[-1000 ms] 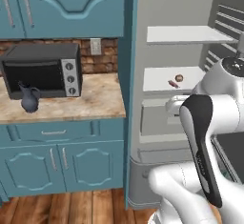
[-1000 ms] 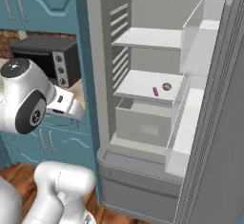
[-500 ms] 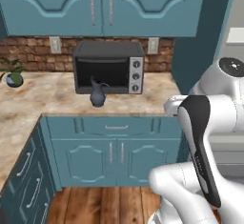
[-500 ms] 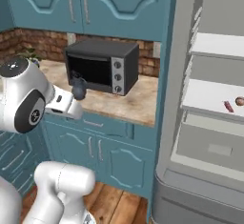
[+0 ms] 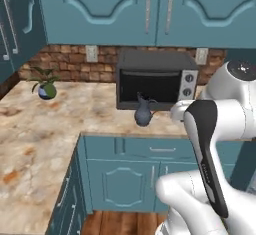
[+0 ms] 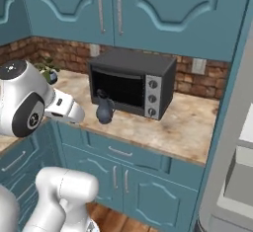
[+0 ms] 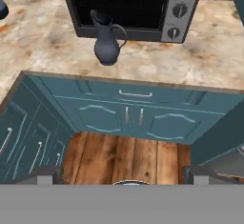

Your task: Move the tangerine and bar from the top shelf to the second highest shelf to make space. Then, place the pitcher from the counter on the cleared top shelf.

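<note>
Kitchen: teal cabinets, marbled counter, toaster oven

Bkgd: black toaster oven w/ silver knob panel sits vs. red-brick backsplash. Above oven: teal wall cabinets (arched panels, silver bar handles). Below oven: teal base cabinets, one drawer w/ handle. Floor in front of cabinets: wood planks. Left of oven: small potted plant. Wall outlets flank oven.

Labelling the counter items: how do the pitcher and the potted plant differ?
The pitcher is a dark blue-grey jug with a loop handle; the potted plant has green leaves in a round pot. The pitcher stands before the microwave, the plant far left by the brick wall. Both sit upright on the counter.
</note>
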Robot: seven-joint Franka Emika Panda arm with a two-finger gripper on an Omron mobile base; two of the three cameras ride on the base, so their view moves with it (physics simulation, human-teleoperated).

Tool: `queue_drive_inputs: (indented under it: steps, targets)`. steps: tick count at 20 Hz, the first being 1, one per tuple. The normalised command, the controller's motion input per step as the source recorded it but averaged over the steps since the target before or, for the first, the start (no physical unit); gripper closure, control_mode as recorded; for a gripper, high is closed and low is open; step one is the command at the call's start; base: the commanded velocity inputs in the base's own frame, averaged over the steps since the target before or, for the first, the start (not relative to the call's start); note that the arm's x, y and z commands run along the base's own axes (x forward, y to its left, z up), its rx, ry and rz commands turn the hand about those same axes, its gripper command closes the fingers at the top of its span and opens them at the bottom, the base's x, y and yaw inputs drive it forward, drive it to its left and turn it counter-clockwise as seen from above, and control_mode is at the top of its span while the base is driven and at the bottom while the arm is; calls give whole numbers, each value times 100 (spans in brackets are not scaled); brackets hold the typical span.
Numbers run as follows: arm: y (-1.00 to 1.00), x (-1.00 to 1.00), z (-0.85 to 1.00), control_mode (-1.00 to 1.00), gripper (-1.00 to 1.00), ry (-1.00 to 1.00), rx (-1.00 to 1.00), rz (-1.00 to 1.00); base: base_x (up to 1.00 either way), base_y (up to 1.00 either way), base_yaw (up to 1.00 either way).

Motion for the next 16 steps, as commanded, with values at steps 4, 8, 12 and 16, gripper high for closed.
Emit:
queue_drive_inputs:
  steps: [4,8,12,16]
  targets:
    - [0,0,0,100,-100,0,0,0,74,17,10]
    - [0,0,0,100,-100,0,0,0,65,21,10]
    - [0,0,0,100,-100,0,0,0,58,27,10]
    - [0,0,0,100,-100,0,0,0,46,24,11]
